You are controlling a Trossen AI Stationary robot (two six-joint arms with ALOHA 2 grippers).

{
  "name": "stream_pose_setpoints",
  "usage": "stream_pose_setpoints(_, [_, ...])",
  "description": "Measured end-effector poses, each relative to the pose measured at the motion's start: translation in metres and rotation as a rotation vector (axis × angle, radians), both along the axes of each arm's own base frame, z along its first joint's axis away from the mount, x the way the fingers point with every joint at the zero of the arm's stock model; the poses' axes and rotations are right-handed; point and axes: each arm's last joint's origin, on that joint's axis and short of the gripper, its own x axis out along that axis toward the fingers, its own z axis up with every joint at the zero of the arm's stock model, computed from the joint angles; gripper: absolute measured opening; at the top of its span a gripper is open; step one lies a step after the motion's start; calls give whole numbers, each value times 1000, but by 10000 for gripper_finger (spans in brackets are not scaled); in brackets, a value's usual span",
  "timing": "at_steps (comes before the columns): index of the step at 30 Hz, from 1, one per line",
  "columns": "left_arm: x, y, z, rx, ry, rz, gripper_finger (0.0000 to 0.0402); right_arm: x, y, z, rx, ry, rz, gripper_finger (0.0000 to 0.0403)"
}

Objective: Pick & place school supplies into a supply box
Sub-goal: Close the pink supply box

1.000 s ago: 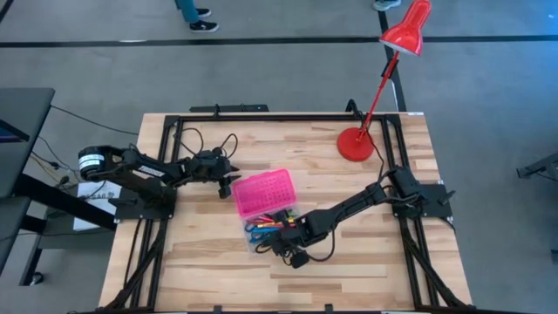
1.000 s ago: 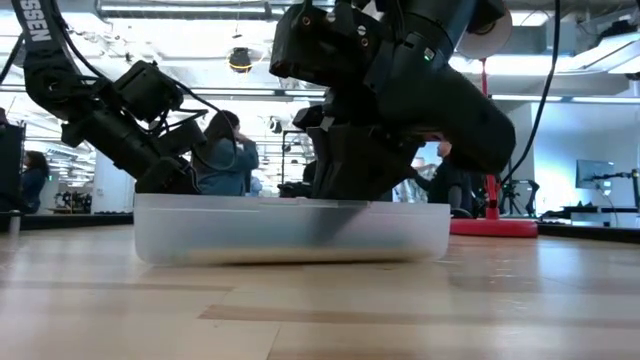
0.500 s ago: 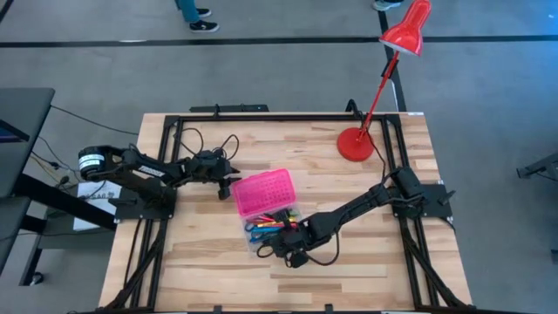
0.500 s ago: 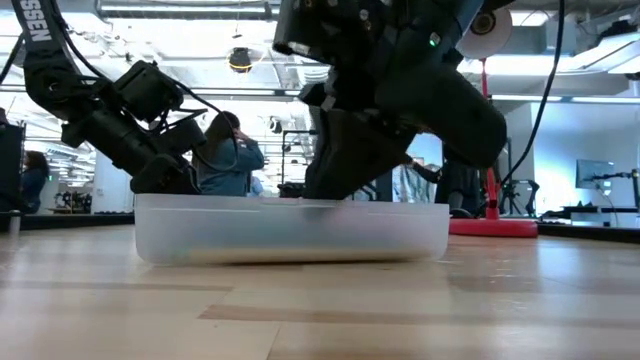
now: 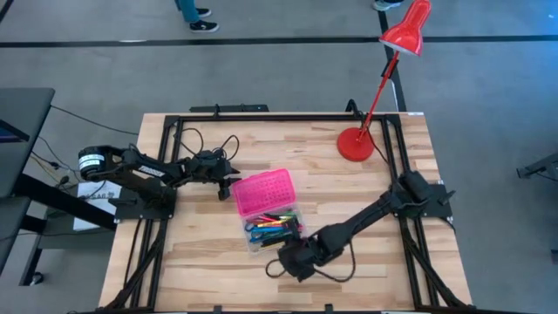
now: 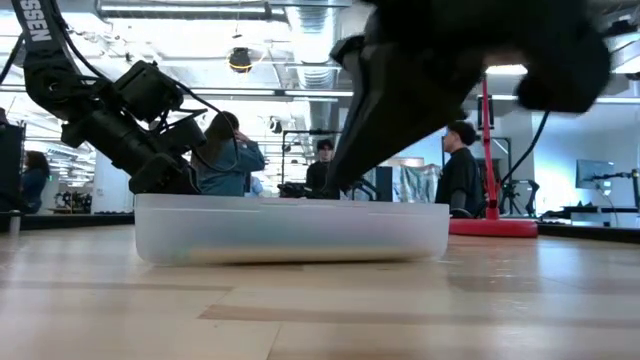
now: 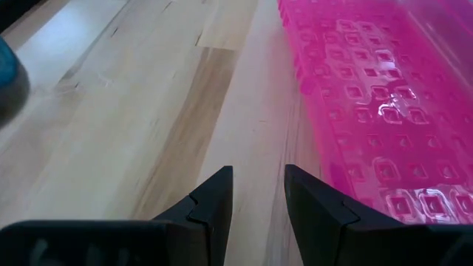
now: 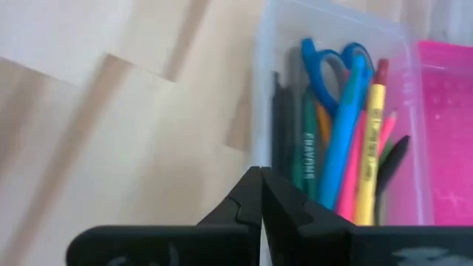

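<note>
The supply box stands mid-table. Its clear base [image 5: 273,228] rests flat on the wood, and its pink lid [image 5: 263,194] lies open on the far side. Inside the base lie the school supplies [image 8: 340,148]: pens, markers and blue-handled scissors [image 8: 332,63]. My right gripper [image 5: 290,255] is shut and holds nothing. It hovers just off the base's near side, pointing steeply down [image 8: 260,171]. My left gripper [image 5: 228,185] stands open beside the lid's left edge [image 7: 377,96], with only bare wood between its fingers [image 7: 259,174].
A red desk lamp stands with its base [image 5: 355,144] at the table's far right and its arm leaning up and away. A black frame [image 5: 261,118] runs along the table's edges. People stand in the room beyond the table [image 6: 225,150].
My right gripper, shut throughout, has drawn back from over the clear base toward the table's near edge and risen a little. The supplies stay lying in the base.
</note>
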Motion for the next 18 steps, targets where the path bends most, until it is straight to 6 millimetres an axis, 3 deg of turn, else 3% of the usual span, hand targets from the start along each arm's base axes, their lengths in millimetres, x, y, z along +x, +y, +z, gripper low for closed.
stream_pose_setpoints(9, [0,0,0,-1,-1,-3,119,-12,20,-1,30,-15,-24,0])
stream_pose_setpoints(18, [0,-1,0,-20,-12,-35,119,-19,0,-26,62,47,-159,0])
